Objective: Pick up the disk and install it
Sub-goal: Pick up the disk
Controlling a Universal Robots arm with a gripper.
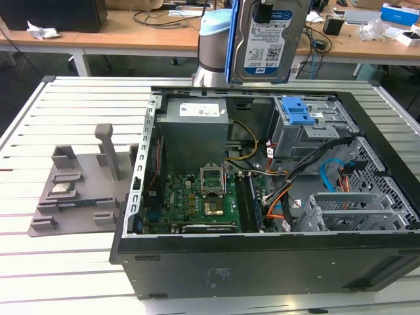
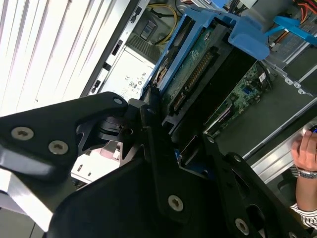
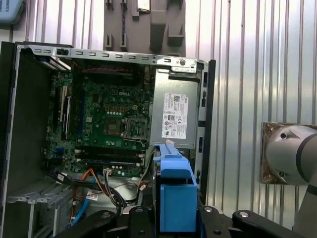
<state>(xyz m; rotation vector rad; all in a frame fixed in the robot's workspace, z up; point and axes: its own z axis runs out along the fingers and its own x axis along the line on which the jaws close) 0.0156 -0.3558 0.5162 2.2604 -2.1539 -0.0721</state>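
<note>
Load: blue-framed silver rectangular metal hard drive [image 1: 266, 39], at twelve o'clock in the exterior view.
Tool: black gripper [image 2: 181, 124] clamped on it.
Risk: a tilted descent could snag the black cables [image 1: 325, 154] by the grey metal cage [image 1: 289, 141].

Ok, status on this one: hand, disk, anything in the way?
Hand shut on the disk. Disk aloft above the open computer case, not yet installed. Person's hand close by the case.

The arm [image 1: 210, 56] reaches high with its wrist pointing down. The pincer [image 2: 176, 124] hangs below it, both black fingers [image 2: 153, 148] pressed against opposite sides of the disk [image 1: 266, 46], holding it aloft.
</note>
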